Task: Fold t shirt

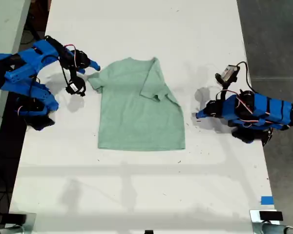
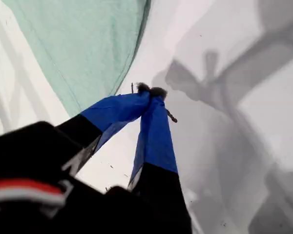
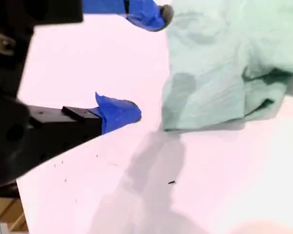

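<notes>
The pale mint-green t shirt [image 1: 136,112] lies flat on the white table [image 1: 136,195], collar toward the far edge. Its sleeve on the exterior view's right is folded inward over the body. My first gripper [image 1: 199,115] [image 2: 150,90] is shut on nothing, low over the table a short way off the shirt's side edge [image 2: 83,44] at the exterior view's right. My second gripper [image 1: 94,66] [image 3: 144,63] is open at the exterior view's left, its fingertips just beside the other sleeve [image 3: 219,73] and apart from it.
A strip of blue tape [image 1: 266,200] marks the table near the exterior view's lower right corner. Dark floor [image 1: 278,39] runs along the table's edge on that view's right. Another pale surface [image 1: 5,29] stands at that view's left.
</notes>
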### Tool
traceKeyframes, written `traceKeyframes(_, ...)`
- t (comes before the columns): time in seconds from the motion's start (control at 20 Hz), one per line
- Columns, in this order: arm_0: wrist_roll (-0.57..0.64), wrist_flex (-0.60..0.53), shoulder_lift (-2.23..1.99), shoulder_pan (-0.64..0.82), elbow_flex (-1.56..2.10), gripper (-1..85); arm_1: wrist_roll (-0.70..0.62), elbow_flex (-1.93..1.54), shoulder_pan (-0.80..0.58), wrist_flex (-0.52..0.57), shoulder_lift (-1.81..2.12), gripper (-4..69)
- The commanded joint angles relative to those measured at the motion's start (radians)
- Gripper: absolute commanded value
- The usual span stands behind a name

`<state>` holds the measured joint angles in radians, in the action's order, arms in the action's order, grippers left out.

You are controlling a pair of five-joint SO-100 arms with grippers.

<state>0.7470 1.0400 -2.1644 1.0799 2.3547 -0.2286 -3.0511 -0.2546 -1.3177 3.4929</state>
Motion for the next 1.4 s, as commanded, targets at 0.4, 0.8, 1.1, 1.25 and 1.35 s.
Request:
traceKeyframes(0.4, 0.031, -0.06, 0.213, -0.011, -0.057, 17.4, -0.009, -0.032, 0.009, 0.006, 0.012, -1.1)
traceKeyframes(0.8, 0.049, -0.058, 0.411, -0.017, -0.156, 18.1, -0.009, -0.032, 0.014, 0.006, 0.012, -1.1)
traceKeyframes(1.1, 0.043, -0.06, 0.399, -0.026, -0.15, 18.1, -0.011, -0.032, 0.014, 0.006, 0.012, -1.1)
traceKeyframes(1.25, -0.011, -0.064, 0.261, -0.014, -0.069, 0.1, -0.011, -0.032, 0.014, 0.006, 0.012, -1.1)
traceKeyframes(1.35, -0.025, -0.046, 0.155, -0.012, -0.043, 2.1, -0.012, -0.032, 0.014, 0.006, 0.012, -1.1)
